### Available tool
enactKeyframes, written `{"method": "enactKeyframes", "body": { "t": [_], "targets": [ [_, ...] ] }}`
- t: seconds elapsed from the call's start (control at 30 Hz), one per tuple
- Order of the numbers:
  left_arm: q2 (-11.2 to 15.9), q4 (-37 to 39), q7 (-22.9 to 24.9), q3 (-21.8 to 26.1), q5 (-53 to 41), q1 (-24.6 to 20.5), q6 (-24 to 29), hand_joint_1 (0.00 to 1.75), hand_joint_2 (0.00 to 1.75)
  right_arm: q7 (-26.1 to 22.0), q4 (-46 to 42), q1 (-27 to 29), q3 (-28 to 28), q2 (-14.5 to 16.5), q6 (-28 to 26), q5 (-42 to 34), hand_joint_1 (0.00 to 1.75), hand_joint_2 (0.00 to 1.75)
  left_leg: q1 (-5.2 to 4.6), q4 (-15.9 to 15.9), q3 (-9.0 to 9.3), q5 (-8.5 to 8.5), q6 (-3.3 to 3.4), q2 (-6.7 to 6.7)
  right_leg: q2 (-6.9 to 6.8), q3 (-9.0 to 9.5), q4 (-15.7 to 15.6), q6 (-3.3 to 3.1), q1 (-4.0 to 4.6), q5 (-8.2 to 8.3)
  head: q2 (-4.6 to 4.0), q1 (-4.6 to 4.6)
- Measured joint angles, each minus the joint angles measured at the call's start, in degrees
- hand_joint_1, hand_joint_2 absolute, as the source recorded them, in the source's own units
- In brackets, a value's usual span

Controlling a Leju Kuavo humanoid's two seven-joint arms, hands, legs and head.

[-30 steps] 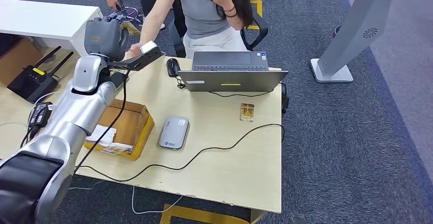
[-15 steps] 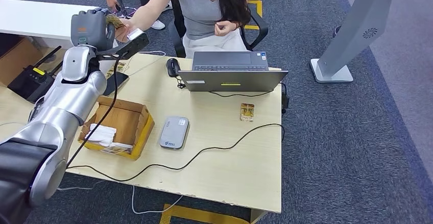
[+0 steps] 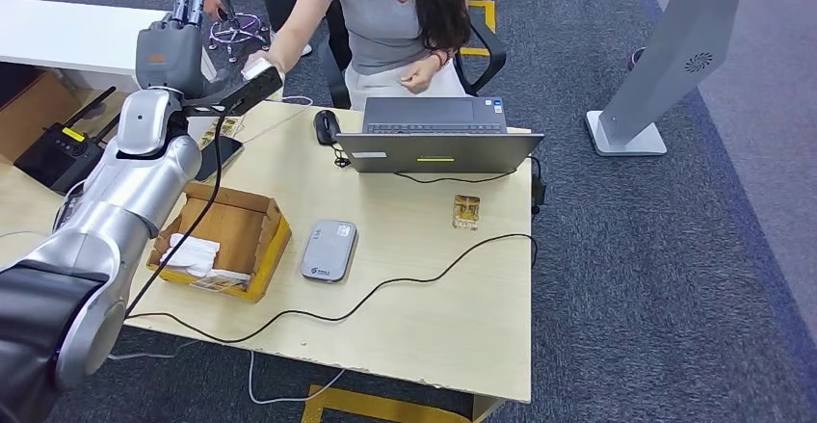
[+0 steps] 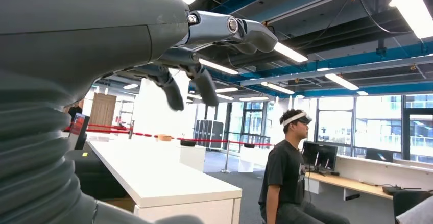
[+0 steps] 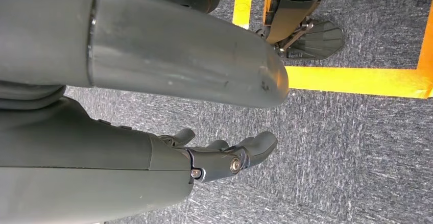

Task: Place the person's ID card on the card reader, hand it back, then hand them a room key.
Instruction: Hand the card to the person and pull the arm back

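Card reader (image 3: 328,250) on desk (image 3: 453,298); left hand (image 3: 171,42) raised, fingers apart, empty; right hand (image 5: 224,157) loose, empty

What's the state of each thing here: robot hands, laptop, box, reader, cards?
left robot hand: raised beyond the desk edge, fingers spread, empty
right robot hand: hanging over carpet, fingers apart, empty
laptop: open, facing the person
cardboard box: open, white packets inside
card reader: flat on desk, nothing on it
room key card: flat on desk, untouched
person's hand: drawing back from the left robot hand
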Motion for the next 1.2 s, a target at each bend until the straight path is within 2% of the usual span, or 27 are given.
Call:
{"method": "enactKeyframes", "body": {
  "t": [0.33, 0.53, 0.73, 0.93, 1.2],
  "targets": [
    [-0.02, -0.43, -1.04, 0.33, 0.19, 0.66, 1.12, 0.0, 1.75, -0.45, 0.0, -0.08, 0.0, 0.0, 0.0, 0.44, 0.0, 0.0, 0.0, 0.0, 0.0, 0.0, 0.0, 0.0, 0.0, 0.0, 0.0, 0.0, 0.0, 0.0, 0.0, 0.01],
    [0.02, -6.05, -2.19, 0.39, 0.9, 4.74, 1.04, 0.0, 1.75, -1.1, 0.0, -0.04, -0.01, 0.0, -0.02, 0.48, 0.0, 0.0, -0.01, 0.0, 0.0, 0.0, 0.0, 0.0, 0.0, 0.0, 0.0, 0.0, 0.0, 0.0, -0.01, 0.0],
    [1.19, -21.06, -2.01, 0.39, 1.63, 14.17, -0.9, 0.0, 1.75, -2.5, 0.02, 0.46, -0.87, 0.0, -0.64, -0.59, 0.0, 0.0, -0.01, -0.01, 0.0, -0.02, 0.01, 0.02, 0.01, 0.0, 0.0, 0.0, 0.0, -0.02, -0.01, -0.01],
    [3.58, -37.58, -1.39, 0.39, 2.17, 24.76, -3.79, 0.0, 1.75, -3.45, 0.02, 1.14, -2.6, 0.0, -0.85, -1.59, 0.0, 0.0, -0.01, -0.02, -0.01, -0.03, 0.02, 0.03, 0.02, -0.01, -0.01, 0.02, 0.0, -0.06, 0.0, 0.0],
    [6.36, -50.93, -1.07, 0.42, 2.12, 35.1, -7.26, 0.0, 1.75, -4.21, 0.02, 1.29, -4.93, 0.0, -0.97, -2.67, 0.0, 0.0, -0.01, -0.03, 0.0, -0.03, 0.03, 0.03, 0.02, 0.0, -0.01, 0.03, 0.0, -0.06, 0.0, 0.0]
  ]
}}
